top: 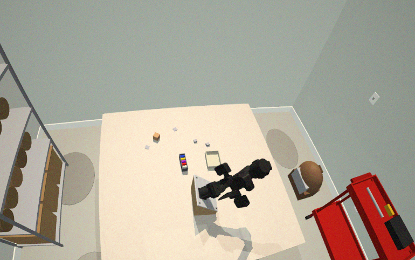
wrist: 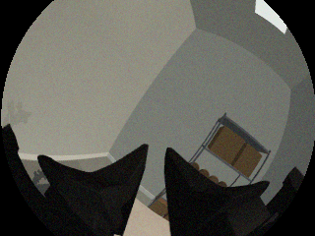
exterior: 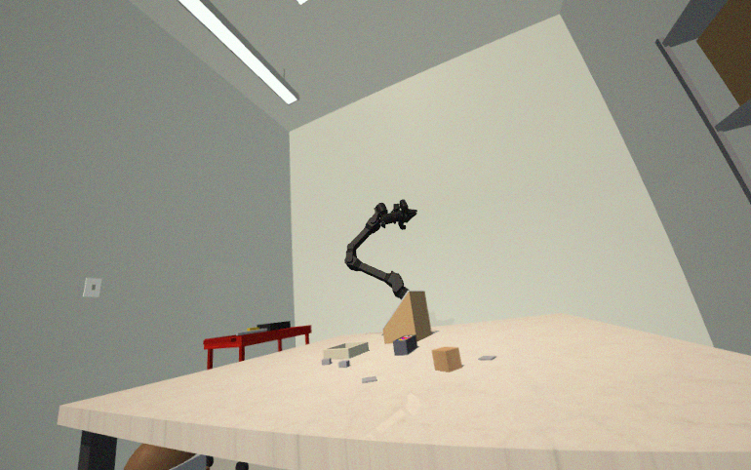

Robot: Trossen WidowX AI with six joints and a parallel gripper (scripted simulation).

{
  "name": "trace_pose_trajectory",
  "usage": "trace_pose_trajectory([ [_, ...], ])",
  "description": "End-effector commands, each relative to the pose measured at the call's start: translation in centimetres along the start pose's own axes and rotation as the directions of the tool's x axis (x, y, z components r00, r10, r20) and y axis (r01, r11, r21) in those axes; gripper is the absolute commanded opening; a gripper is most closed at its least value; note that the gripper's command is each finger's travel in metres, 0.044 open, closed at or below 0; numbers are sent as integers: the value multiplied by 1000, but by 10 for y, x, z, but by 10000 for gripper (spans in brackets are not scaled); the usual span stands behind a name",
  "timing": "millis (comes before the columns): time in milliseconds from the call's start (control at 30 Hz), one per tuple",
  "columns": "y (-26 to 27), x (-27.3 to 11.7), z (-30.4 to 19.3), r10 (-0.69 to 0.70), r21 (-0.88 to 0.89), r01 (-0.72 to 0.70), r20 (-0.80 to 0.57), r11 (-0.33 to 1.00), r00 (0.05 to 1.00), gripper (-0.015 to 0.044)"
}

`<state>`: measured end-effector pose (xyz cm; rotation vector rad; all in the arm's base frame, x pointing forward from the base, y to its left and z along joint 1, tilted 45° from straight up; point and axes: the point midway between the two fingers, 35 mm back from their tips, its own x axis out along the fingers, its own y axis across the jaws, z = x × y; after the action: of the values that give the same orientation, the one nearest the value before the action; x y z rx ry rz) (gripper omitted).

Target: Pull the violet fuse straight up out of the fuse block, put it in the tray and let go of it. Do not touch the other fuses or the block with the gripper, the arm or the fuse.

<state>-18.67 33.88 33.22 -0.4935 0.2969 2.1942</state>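
The violet fuse (top: 183, 161) sits in the fuse block (top: 183, 162) among the other coloured fuses near the table's (top: 137, 199) middle, with the tray (top: 212, 159) just beside the block at 3 o'clock. The gripper (exterior: 406, 217) hangs high above the table, well apart from both, its fingers drawn close with a narrow gap and grasping nothing. An orange cube (top: 156, 136) lies at 11 o'clock from the block, small grey tiles (top: 194, 141) are scattered around 12 o'clock, and the arm's wedge-shaped base (top: 203, 199) stands at 5 o'clock.
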Motion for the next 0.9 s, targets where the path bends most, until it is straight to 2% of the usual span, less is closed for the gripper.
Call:
trace_pose_trajectory([
  [0,-36,11,-22,-96,129,105,-74,986,993,74],
  [100,-67,15,-40,-168,123,184,-127,975,978,74],
  [200,-102,18,-62,-250,232,292,-195,928,949,74],
  [400,-170,13,-112,-386,436,509,-343,742,856,74],
  [667,-264,-29,-214,-496,597,766,-603,239,625,74],
  [867,-311,-83,-298,-471,571,782,-778,-252,416,74],
])
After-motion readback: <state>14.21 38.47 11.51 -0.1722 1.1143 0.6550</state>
